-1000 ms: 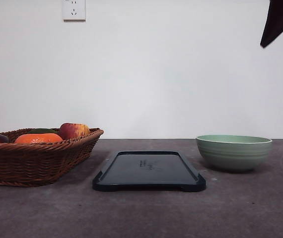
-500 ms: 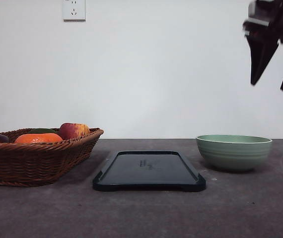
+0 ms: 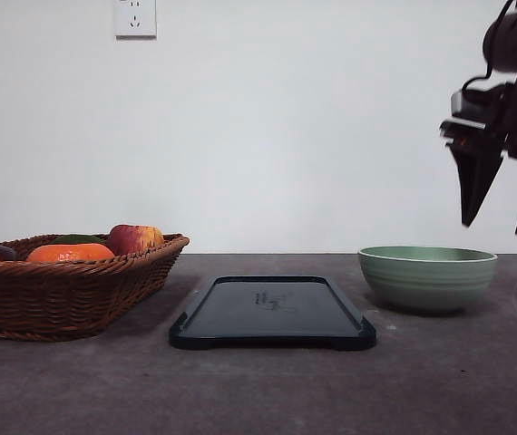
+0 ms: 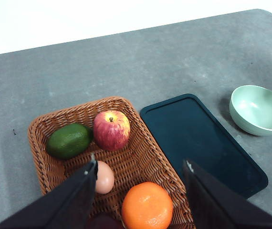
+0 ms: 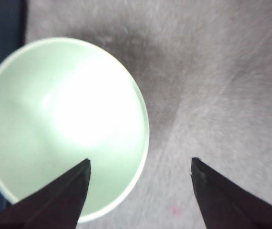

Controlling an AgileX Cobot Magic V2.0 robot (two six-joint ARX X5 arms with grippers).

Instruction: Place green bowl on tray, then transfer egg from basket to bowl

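On a grey counter [image 3: 258, 390], a black tray [image 3: 272, 310] sits nearest at centre, bare and ready for the green bowl [image 3: 427, 277], which rests on the counter just beside it at 3 o'clock, not yet moved. The basket [image 3: 59, 290] stands at 9 o'clock of the tray. Above the bowl's far-right rim hangs the right gripper [image 3: 503, 222], spread wide and empty, apparently lined up to straddle the rim for a grasp. Behind, a wall socket [image 3: 135, 17] marks the white wall. The left gripper [image 4: 141, 174], also wide open and holding nothing, hovers over the basket, and its camera reveals what the front view hides: the egg [image 4: 104, 176] lying between an apple [image 4: 111, 130], an avocado [image 4: 68, 140] and an orange [image 4: 147, 205].
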